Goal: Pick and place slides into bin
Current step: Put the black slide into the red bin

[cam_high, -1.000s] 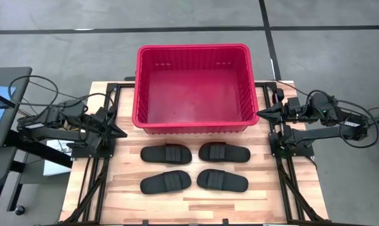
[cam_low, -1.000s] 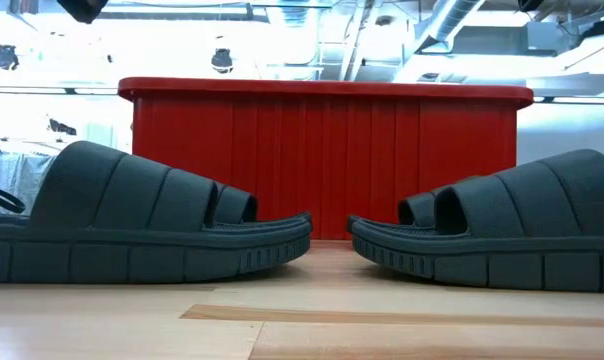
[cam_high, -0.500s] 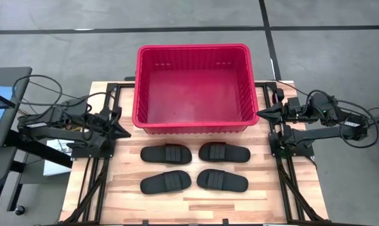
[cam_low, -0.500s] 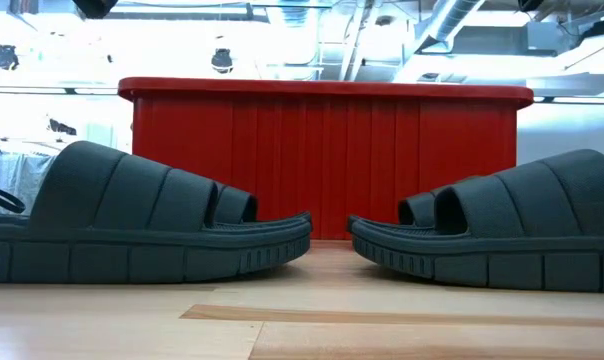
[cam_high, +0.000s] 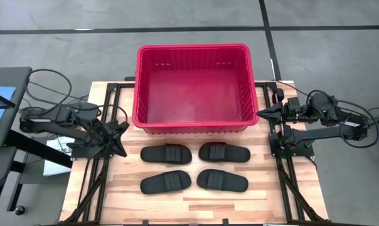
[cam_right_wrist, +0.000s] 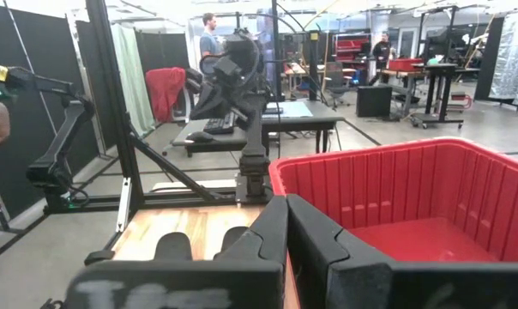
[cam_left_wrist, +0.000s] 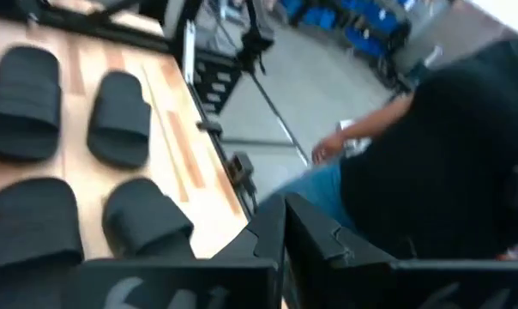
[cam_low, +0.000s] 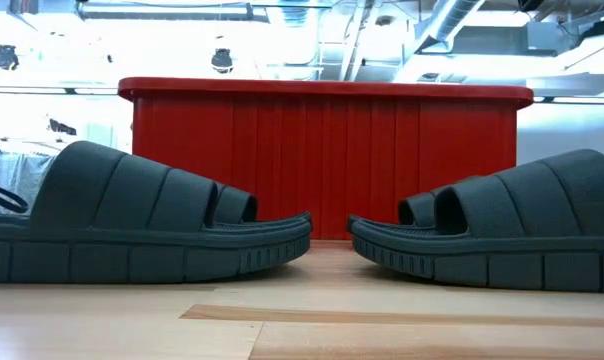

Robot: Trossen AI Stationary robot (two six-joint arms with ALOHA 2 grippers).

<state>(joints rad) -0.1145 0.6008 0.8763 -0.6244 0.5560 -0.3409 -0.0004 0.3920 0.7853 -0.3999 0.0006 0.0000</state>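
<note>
The red bin (cam_high: 192,88) stands on its flat bottom at the table's far middle and is empty; it also shows in the low view (cam_low: 322,160) and the right wrist view (cam_right_wrist: 413,206). Four black slides lie sole-down in two rows on the table in front of it: (cam_high: 166,154), (cam_high: 224,152), (cam_high: 165,182), (cam_high: 222,181). My left gripper (cam_high: 122,141) is shut and empty at the table's left side, left of the slides, which show in its wrist view (cam_left_wrist: 120,116). My right gripper (cam_high: 260,113) is shut and empty beside the bin's right near corner.
Black arm frames (cam_high: 95,182) run along both table sides. A person (cam_left_wrist: 430,146) stands beyond the table's edge in the left wrist view. Bare wood (cam_high: 189,204) lies between the slides and the near edge.
My left gripper has swung from pointing at the table's right edge to slanting toward the near edge and the slides. My right arm, the bin and the slides have kept still.
</note>
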